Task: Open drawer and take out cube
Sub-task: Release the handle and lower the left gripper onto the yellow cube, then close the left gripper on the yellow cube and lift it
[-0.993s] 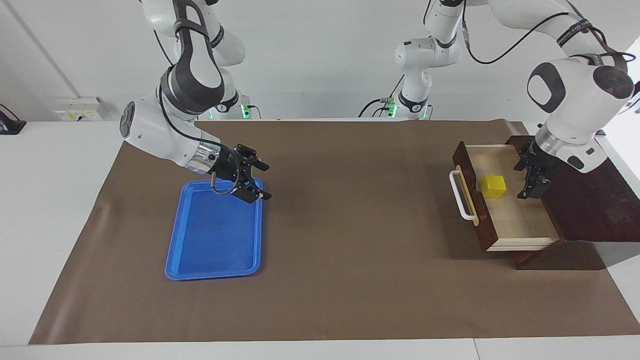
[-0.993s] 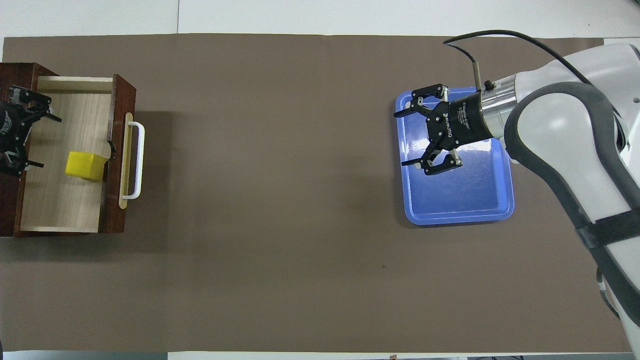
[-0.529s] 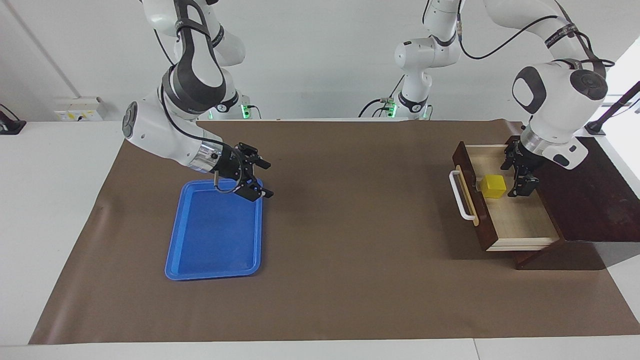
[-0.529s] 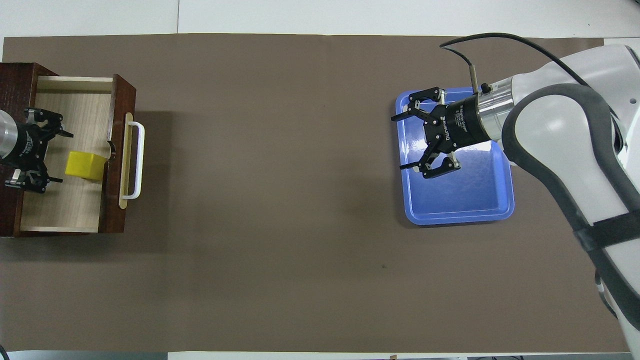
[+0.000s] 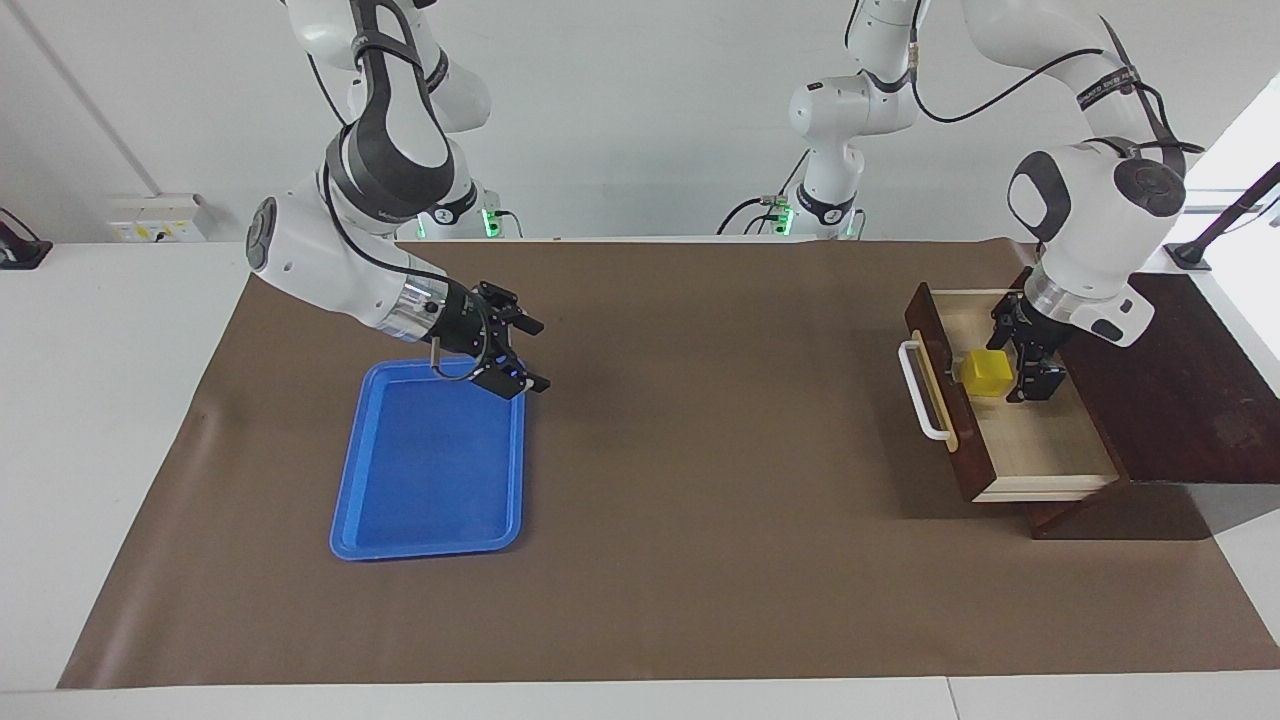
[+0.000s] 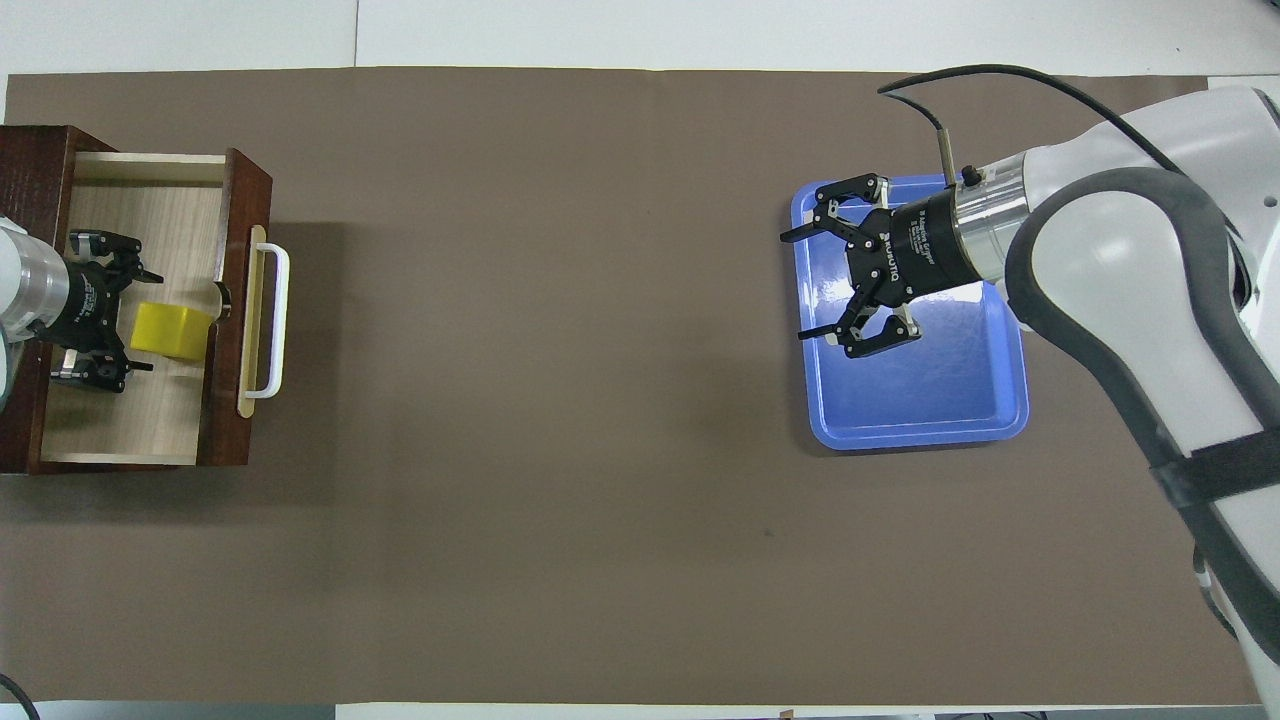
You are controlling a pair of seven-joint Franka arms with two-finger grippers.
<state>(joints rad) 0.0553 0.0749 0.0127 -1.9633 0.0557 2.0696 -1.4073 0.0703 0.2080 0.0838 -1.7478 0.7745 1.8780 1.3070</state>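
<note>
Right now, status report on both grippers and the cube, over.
Left gripper open inside drawer, beside cube, no grip. Right gripper open, waiting over blue tray. Nothing blocking cube.

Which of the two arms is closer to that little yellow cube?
The left. The left gripper is inside the open drawer, beside the cube. The right gripper hangs over the blue tray.

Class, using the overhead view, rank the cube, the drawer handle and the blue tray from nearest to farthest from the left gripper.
From the left gripper:
1. cube, in the drawer, beside the gripper.
2. drawer handle, on the drawer's front.
3. blue tray, at the right arm's end.
</note>
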